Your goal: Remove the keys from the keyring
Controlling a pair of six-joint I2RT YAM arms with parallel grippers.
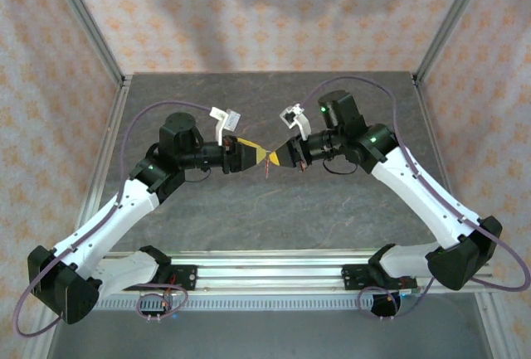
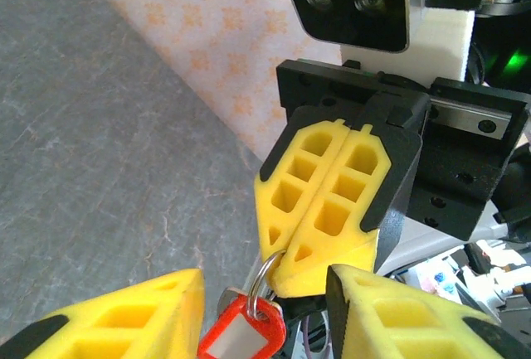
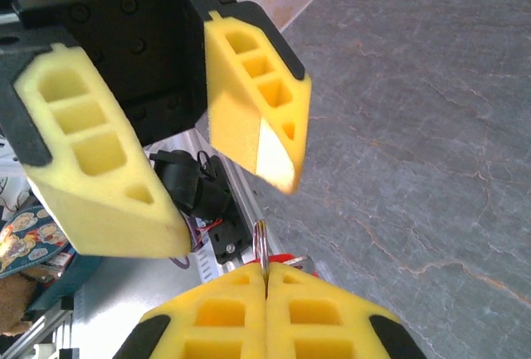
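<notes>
Right gripper (image 3: pixel 265 276) pressed together pinching the keyring (image 3: pixel 262 247), left gripper (image 3: pixel 234 210) spread wide just beside it, red tag (image 2: pixel 245 336) hanging, possibly a key (image 2: pixel 227 298) behind

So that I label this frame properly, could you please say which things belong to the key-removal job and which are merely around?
Job: keyring, red tag, right gripper shut on the keyring, left gripper open, facing it.
Around: table, patterned walls, aluminium rail.

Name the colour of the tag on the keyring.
Red, pale insert; the tag on the keyring shows best in the left wrist view.
</notes>
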